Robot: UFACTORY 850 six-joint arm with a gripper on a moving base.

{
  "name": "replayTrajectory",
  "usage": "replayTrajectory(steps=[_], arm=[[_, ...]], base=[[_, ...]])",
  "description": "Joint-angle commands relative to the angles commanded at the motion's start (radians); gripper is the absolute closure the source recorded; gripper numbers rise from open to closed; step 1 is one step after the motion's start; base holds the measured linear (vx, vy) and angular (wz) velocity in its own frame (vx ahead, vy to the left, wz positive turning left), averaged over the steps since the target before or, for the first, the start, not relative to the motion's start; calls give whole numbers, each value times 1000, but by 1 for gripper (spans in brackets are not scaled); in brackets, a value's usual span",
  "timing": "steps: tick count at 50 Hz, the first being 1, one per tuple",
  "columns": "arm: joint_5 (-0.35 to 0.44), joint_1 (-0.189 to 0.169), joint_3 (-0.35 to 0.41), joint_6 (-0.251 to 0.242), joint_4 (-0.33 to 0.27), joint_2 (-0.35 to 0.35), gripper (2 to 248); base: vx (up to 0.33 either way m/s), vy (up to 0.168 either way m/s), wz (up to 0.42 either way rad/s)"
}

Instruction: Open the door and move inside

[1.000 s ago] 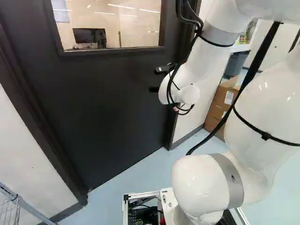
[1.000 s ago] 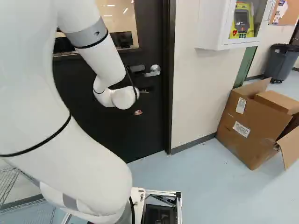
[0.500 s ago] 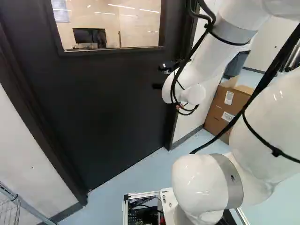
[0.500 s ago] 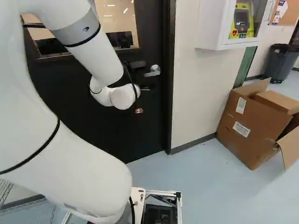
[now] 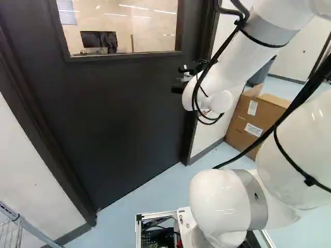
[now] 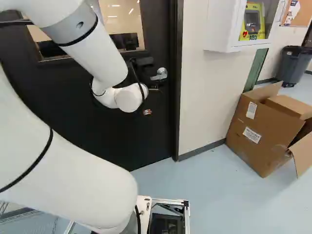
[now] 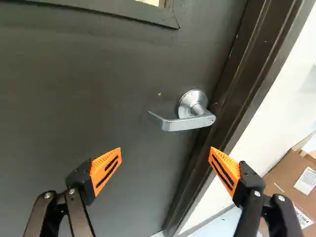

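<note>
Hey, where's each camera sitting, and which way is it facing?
Left base view: on the base, behind and left of the arm, looking ahead and slightly down at the door; arm right of middle.
Right base view: behind and right, looking ahead and slightly down at door, wall cabinet and cardboard box; arm left of middle.
Wrist view: on the wrist, looking along the open claw at the lever handle; both fingers show.
Shared: all three show door and box; right base and wrist views share the handle.
</note>
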Motion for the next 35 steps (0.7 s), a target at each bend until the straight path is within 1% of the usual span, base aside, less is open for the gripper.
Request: replayTrajectory(steps=[10, 27, 35], arm=[[0, -8, -6, 0, -34, 19, 3], [0, -8, -26, 0, -118, 39, 3], [0, -11, -37, 0, -132, 32, 3]], base=[[0, 0, 0], [0, 0, 0], [0, 0, 0]])
